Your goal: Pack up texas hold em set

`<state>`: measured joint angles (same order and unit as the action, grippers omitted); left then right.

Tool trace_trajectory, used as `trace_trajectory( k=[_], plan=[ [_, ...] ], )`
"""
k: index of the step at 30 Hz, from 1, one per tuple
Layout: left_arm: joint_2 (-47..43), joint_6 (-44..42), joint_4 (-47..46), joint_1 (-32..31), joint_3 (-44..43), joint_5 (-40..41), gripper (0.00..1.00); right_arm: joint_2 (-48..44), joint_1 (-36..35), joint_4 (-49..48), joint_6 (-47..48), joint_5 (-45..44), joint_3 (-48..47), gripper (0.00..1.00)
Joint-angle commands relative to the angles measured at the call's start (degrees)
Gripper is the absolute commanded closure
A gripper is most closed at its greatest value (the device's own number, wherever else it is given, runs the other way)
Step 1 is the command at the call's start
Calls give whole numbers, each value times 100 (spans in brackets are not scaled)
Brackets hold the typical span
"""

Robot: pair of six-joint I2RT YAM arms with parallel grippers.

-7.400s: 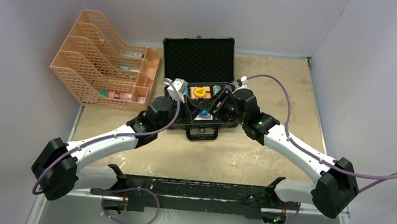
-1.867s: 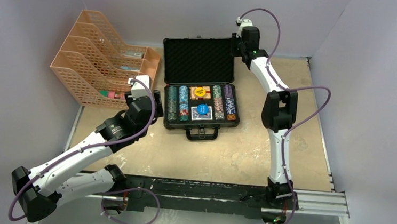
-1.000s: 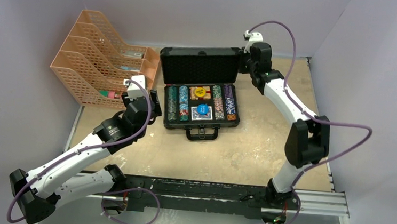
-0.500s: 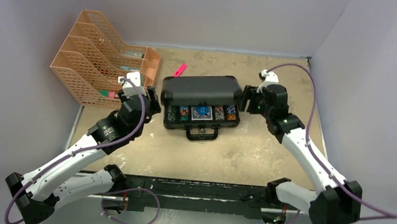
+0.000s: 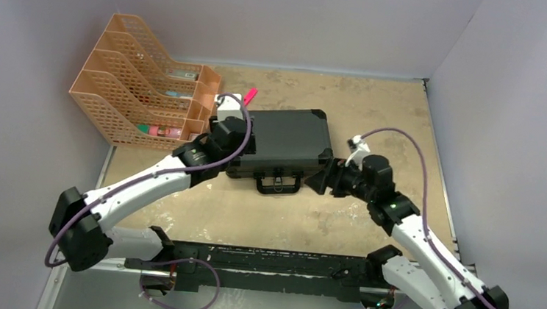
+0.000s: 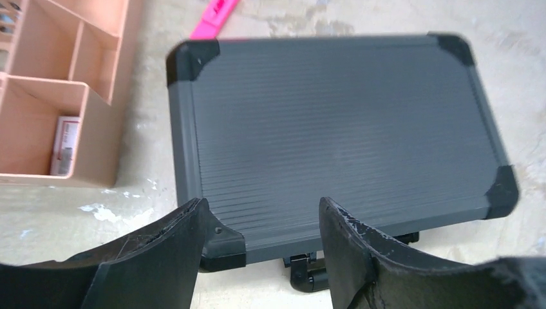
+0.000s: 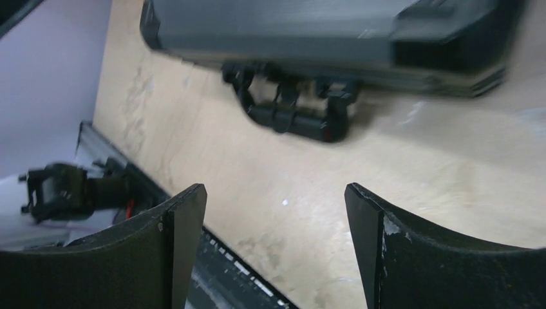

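The black case [image 5: 290,137] of the texas hold em set lies flat on the table with its lid down; the chips and the card deck are hidden inside. My left gripper [image 5: 242,141] hovers open over the case's left front part; in the left wrist view the ribbed lid [image 6: 341,129] fills the picture, with the left gripper [image 6: 264,212] near its front edge and nothing between the fingers. My right gripper [image 5: 322,179] stands open, low by the case's front right corner. The right wrist view shows the case [image 7: 322,32] and its handle [image 7: 290,116] beyond the empty right gripper [image 7: 275,193].
An orange mesh file organiser [image 5: 139,92] stands at the back left, close to the case's left side. A pink marker [image 5: 250,94] lies behind the case. The black rail [image 5: 269,261] runs along the table's near edge.
The case's lid has come down shut. My right gripper opened and swung from the case's right side to its front right corner. My left arm moved in over the lid.
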<state>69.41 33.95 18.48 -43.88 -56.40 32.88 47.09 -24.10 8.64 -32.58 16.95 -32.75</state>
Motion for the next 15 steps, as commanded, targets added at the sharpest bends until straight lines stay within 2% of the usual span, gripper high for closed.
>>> trace_trajectory(
  k=[1, 8, 12, 15],
  plan=[
    [441, 207, -311, 17, -189, -181, 38, 515, -794, -1673, -1012, 240, 525, 16],
    [1119, 102, 260, 18, -160, 297, 51, 2121, -1726, -3341, -1229, -82, 574, 9],
    [1461, -5, 508, 16, -190, 351, 60, 2837, -1860, -3958, -1519, -222, 552, 9],
    [1791, -124, 749, 20, -288, 119, 72, 3225, -1862, -4101, -1604, -382, 472, 9]
  ],
)
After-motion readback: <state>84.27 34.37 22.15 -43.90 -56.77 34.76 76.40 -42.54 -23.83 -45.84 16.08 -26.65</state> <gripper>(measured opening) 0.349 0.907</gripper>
